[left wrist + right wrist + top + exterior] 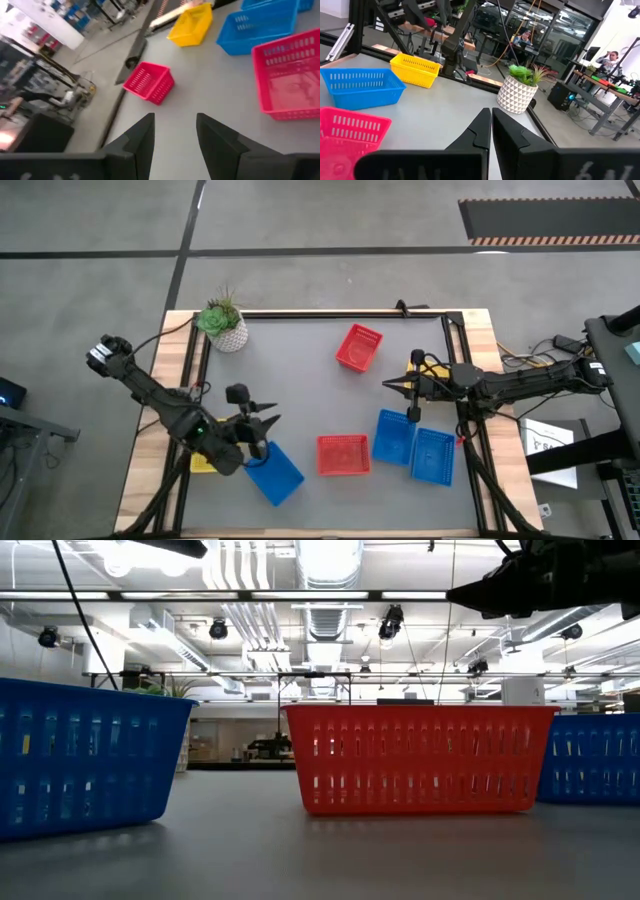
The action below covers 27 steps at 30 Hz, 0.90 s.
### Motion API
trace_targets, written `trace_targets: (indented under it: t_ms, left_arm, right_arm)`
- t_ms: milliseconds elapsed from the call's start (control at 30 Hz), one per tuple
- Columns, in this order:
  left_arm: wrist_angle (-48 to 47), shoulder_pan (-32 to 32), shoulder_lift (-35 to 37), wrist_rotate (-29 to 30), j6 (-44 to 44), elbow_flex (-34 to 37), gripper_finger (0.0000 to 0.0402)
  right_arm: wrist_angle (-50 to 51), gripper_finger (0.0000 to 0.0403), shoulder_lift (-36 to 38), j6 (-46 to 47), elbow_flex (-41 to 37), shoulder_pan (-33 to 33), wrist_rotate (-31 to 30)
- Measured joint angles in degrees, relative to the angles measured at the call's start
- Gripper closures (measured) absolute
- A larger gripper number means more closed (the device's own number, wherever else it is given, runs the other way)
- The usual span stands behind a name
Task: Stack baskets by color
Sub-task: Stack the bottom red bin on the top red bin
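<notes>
Several baskets stand on their bases on the grey table. A blue basket (pixel 273 471) sits near the front left, and a yellow basket (pixel 203 461) lies partly hidden under the left arm. A red basket (pixel 343 455) is at the front middle, with two blue baskets (pixel 395 437) (pixel 433 455) side by side to its right. Another red basket (pixel 358 347) stands farther back. A yellow basket (pixel 415 362) shows partly behind the right arm. My left gripper (pixel 268 416) (pixel 172 135) hovers open just beyond the front-left blue basket, holding nothing. My right gripper (pixel 386 386) (pixel 491 125) is shut and empty, level above the table's right part.
A potted plant in a white pot (pixel 225 326) (pixel 520 91) stands at the far left corner. A dark frame rail (pixel 340 314) runs along the table's far and side edges. Bare grey table lies in the middle (pixel 300 390).
</notes>
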<state>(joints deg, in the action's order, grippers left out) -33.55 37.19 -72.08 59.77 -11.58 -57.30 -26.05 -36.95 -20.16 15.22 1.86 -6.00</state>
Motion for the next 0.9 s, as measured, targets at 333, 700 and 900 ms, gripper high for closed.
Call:
trace_targets:
  t_ms: [333, 700, 900]
  left_arm:
    - [21.3, -7.8, -0.9, -24.0, 11.4, 5.1, 0.0272]
    - [39.5, -15.4, 0.4, -28.0, 35.5, 14.5, 0.0272]
    - [44.3, -19.8, 2.7, -27.9, 45.1, 16.6, 0.0272]
  right_arm:
    - [0.7, 0.0394, 0.0, 1.3, 0.0, 0.0, 0.3]
    - [-1.0, 0.0394, -3.0, 12.6, 0.0, 3.4, 7.5]
    - [-7.6, 0.0394, -10.2, 18.0, 0.5, 7.1, 2.3]
